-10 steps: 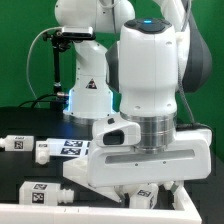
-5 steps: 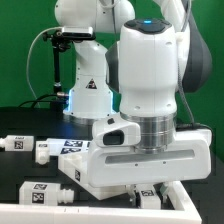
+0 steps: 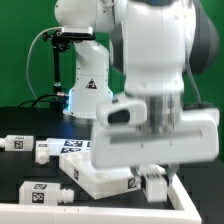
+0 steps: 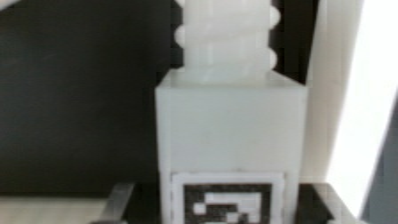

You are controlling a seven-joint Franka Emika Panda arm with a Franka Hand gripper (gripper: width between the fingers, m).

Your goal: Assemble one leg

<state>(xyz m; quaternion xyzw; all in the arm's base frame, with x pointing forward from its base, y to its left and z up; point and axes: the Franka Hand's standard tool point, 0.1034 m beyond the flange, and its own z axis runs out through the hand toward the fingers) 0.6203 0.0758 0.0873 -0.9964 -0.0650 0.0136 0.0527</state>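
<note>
My gripper [image 3: 150, 176] is shut on the leg [image 3: 153, 185], a small white square post with a black-and-white tag, which hangs just below the blurred hand near the front of the table. In the wrist view the leg [image 4: 228, 120] fills the middle, its ridged screw end pointing away and its tag [image 4: 228, 202] next to the gripper [image 4: 228, 212]. A dark finger [image 4: 132, 196] stands close on either side of it. The wide white panel [image 3: 92, 176] lies directly to the exterior view's left of the held leg.
Further tagged white legs lie at the exterior view's left [image 3: 14, 143] and front left [image 3: 46, 193]. The marker board [image 3: 72, 147] lies behind the panel. A white robot base [image 3: 88, 95] stands at the back.
The hand has risen and shifted slightly toward the exterior view's right, taking the leg up with it. The panel has turned and shifted; the loose legs have not moved.
</note>
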